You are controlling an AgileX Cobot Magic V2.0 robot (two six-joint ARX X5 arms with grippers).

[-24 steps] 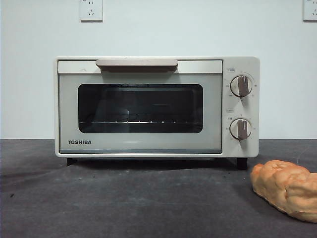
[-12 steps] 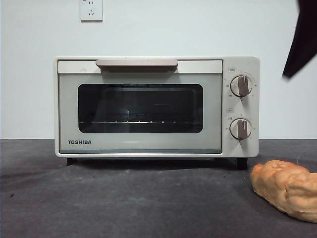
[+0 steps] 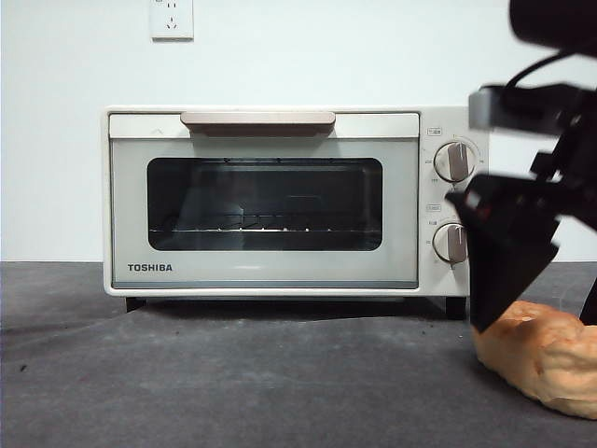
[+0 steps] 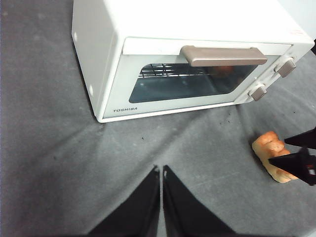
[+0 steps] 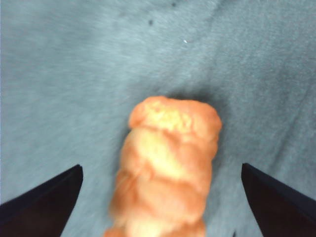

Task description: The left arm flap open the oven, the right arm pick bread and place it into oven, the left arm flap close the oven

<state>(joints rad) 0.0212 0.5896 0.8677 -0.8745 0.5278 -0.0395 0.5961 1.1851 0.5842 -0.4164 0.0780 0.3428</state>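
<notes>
The cream-white oven [image 3: 261,201] stands at the back of the table with its glass door shut and the tan handle [image 3: 257,119] up; it also shows in the left wrist view [image 4: 187,64]. The golden-orange bread [image 3: 546,359] lies on the grey mat to the oven's front right. My right gripper [image 3: 548,308] hangs just above it, open, one jaw on each side of the loaf [image 5: 168,168], not touching it. My left gripper [image 4: 161,170] is shut and empty, held high over the mat in front of the oven. From there the bread [image 4: 270,157] and the right gripper [image 4: 291,151] are both visible.
Two grey knobs [image 3: 454,161] sit on the oven's right panel, close behind the right arm. A wire rack shows through the window. A white wall with a socket [image 3: 172,19] stands behind the oven. Bare grey mat [image 3: 233,373] spreads in front of the oven door.
The right arm has come down from the top right corner to hang over the bread. Oven and bread have not moved.
</notes>
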